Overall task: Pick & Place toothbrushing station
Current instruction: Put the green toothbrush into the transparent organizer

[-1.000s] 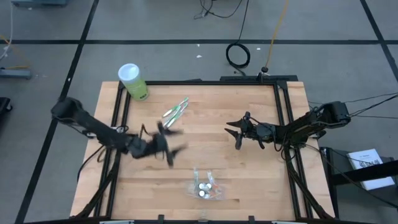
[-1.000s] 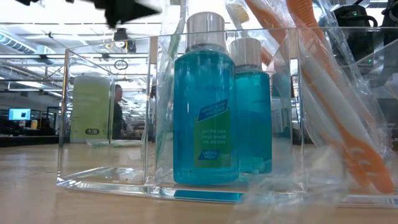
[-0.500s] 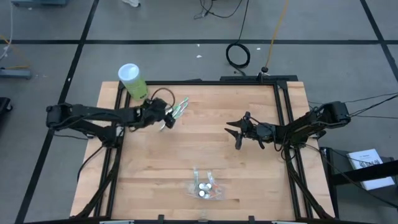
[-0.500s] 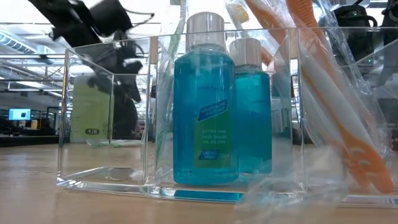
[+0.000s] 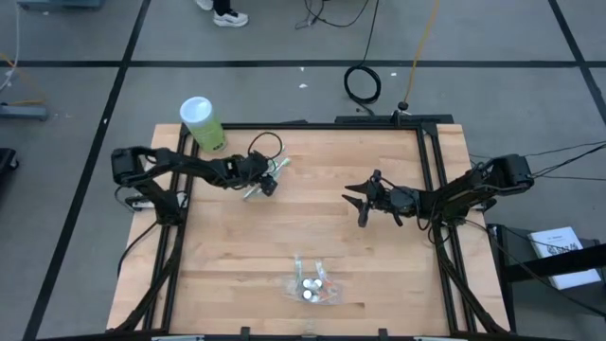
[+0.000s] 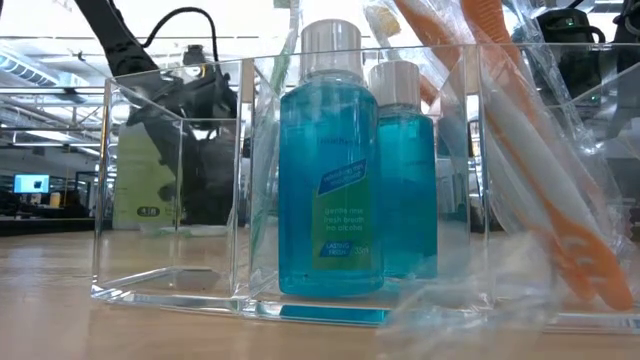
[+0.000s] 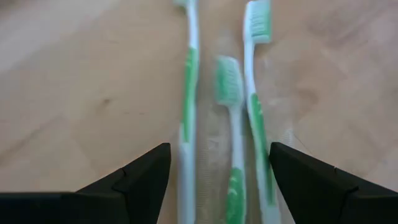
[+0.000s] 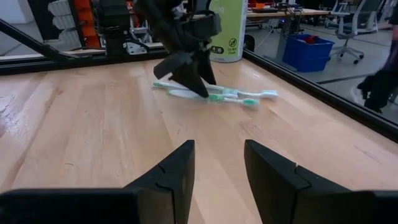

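Three green-and-white toothbrushes (image 7: 235, 124) lie side by side on the wooden table, far left of its middle (image 5: 280, 162). My left gripper (image 7: 219, 155) is open and slants down over them, one finger on either side of the bunch (image 8: 194, 79). My right gripper (image 8: 217, 149) is open and level over the table's right middle (image 5: 365, 204), with nothing between its fingers. Near the front edge a clear box (image 5: 311, 284) holds two blue white-capped bottles (image 6: 330, 160) and a crinkly clear pouch (image 6: 560, 150) with orange toothbrushes.
A green tub with a white lid (image 5: 202, 123) stands at the table's far left corner, close behind the toothbrushes. A black frame rail (image 5: 428, 180) borders the table. Bare wood lies between the two grippers and the clear box.
My left gripper has swung from the table's left middle toward the far edge and come down over the green-and-white toothbrushes, tipping from nearly level to pointing steeply down. It has stayed open. The toothbrushes have kept their place.
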